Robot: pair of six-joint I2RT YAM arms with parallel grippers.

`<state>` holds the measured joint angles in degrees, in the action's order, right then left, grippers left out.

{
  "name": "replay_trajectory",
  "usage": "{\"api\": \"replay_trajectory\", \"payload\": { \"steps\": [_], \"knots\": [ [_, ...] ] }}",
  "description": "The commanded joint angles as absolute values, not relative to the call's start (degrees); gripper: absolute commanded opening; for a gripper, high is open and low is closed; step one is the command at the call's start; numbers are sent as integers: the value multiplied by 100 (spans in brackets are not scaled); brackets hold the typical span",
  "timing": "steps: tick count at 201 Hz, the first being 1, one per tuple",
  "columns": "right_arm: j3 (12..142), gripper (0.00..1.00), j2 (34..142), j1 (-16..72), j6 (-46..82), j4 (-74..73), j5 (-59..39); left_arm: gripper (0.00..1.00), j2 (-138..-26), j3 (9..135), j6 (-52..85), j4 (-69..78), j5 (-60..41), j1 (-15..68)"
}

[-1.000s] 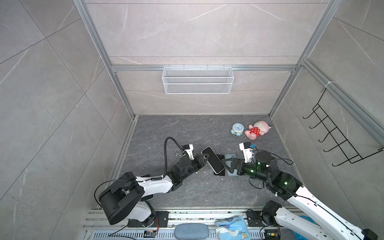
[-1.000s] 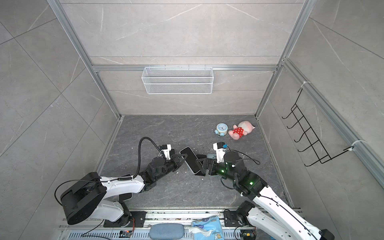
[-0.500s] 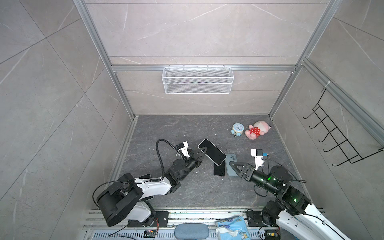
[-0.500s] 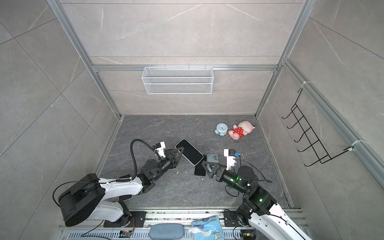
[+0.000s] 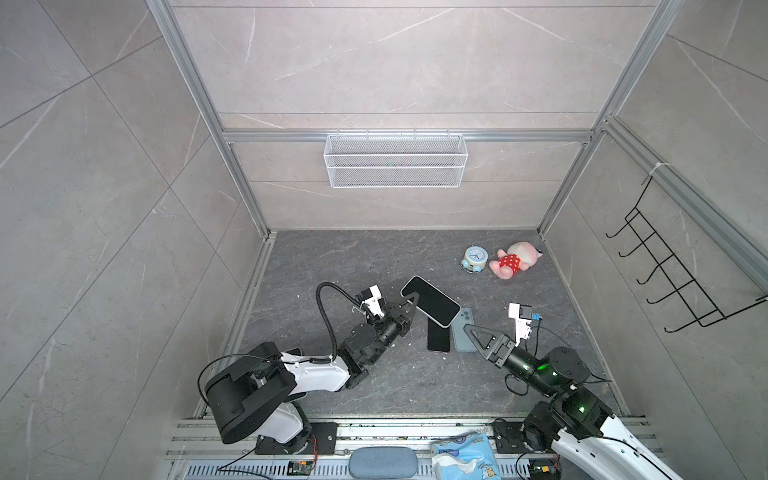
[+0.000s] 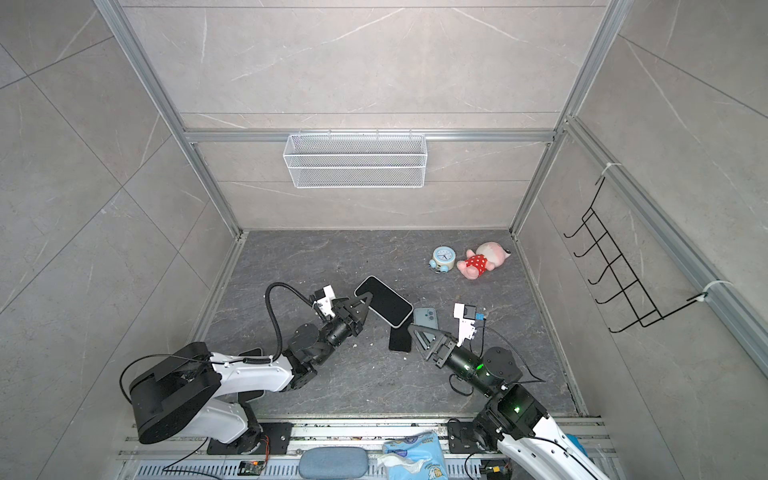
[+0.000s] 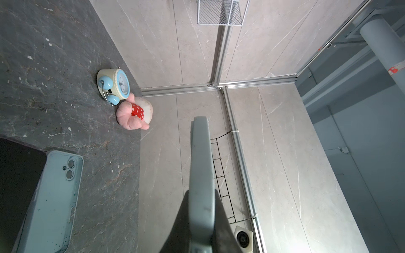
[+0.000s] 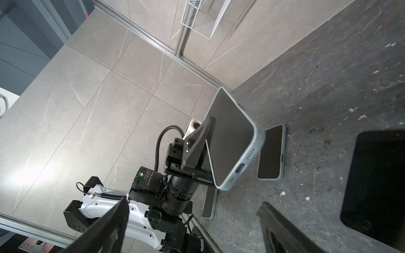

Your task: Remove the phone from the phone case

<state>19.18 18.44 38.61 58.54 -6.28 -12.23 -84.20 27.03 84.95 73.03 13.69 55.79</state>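
Over desk (image 5: 374,386) centre, phone (image 5: 430,301) is held clear, left fingers (image 8: 197,144) clenched on its left edge, empty case (image 7: 52,197) flat just right, right fingers (image 8: 103,230) spread, holding nothing; extraction is still to be done.

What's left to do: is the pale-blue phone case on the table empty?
Empty: the pale-blue phone case shows its bare inside and camera cutouts.
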Motion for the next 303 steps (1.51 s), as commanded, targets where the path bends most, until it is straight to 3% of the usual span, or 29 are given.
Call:
{"api": "replay_trajectory", "payload": {
  "steps": [1, 111, 162, 248, 303],
  "knots": [
    [1772, 94, 1686, 3867, 5914, -1046, -1144, 0, -8441, 3049, 8616, 8097, 1721, 5724],
    [1374, 91, 2246, 3872, 6350, -2337, -1116, 0, -8508, 3114, 8642, 8102, 1881, 5872],
    [1192, 85, 2687, 3941, 6505, -2940, -1159, 0, -8517, 3092, 8701, 8103, 1933, 5896],
    [1101, 49, 3149, 4189, 6513, -3432, -1107, 0, -8561, 3053, 8772, 8103, 2031, 5933],
    [1077, 37, 3327, 4268, 6528, -3588, -1046, 0, -8560, 3033, 8770, 8100, 2035, 5957]
  ]
}}
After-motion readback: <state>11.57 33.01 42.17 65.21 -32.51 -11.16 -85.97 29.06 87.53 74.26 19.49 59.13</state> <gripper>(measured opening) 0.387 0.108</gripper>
